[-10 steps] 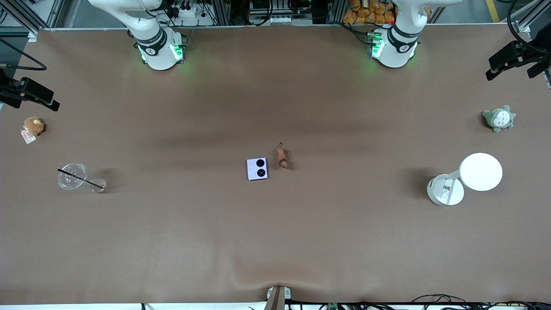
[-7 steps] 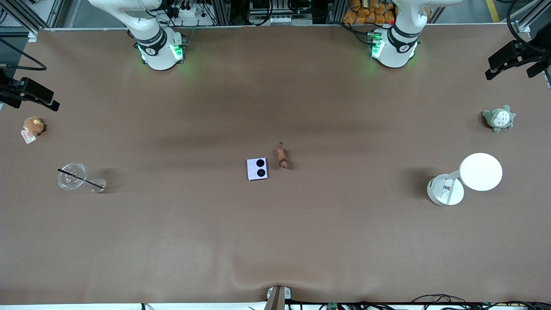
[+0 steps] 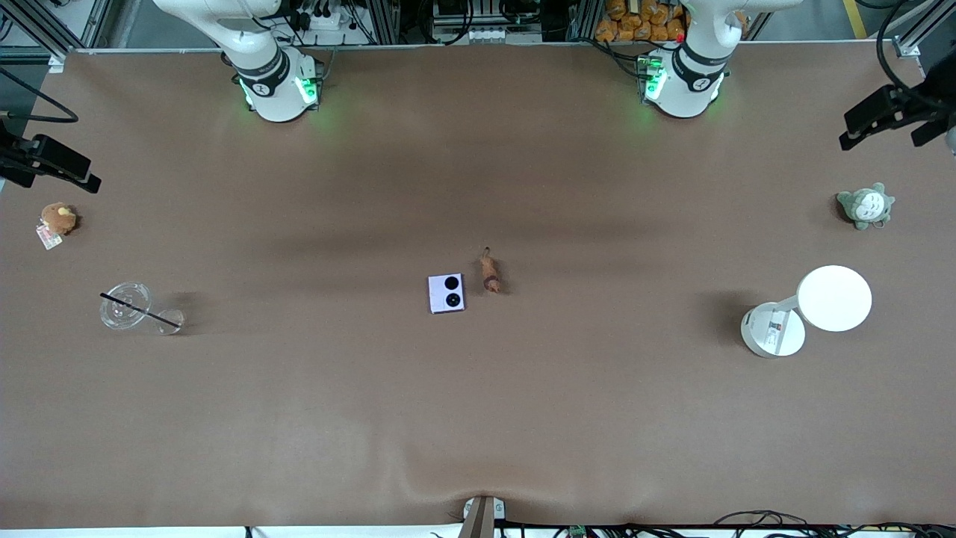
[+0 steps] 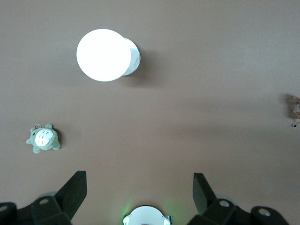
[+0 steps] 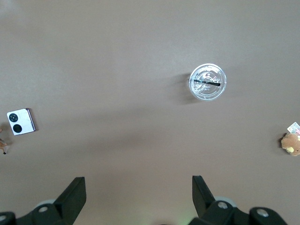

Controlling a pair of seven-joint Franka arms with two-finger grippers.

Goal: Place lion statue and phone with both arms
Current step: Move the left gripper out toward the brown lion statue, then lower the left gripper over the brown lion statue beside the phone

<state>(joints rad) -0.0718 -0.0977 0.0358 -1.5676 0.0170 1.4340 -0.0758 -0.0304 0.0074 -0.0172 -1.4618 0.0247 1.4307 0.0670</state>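
Observation:
The pale lavender phone (image 3: 447, 293) lies flat at the table's middle, its two black circles up. The small brown lion statue (image 3: 490, 273) lies right beside it, toward the left arm's end. My left gripper (image 3: 900, 123) hangs high over the table edge at the left arm's end, open and empty (image 4: 138, 187). The lion shows at the edge of the left wrist view (image 4: 294, 105). My right gripper (image 3: 41, 170) hangs high over the table edge at the right arm's end, open and empty (image 5: 138, 187). The phone also shows in the right wrist view (image 5: 21, 122).
A white desk lamp (image 3: 810, 310) and a grey-green plush (image 3: 865, 205) sit toward the left arm's end. A clear lidded cup with a black straw (image 3: 127, 306) and a round brown plush with a tag (image 3: 57, 219) sit toward the right arm's end.
My left gripper has drifted slightly at the left arm's end. The phone and the lion statue have not moved.

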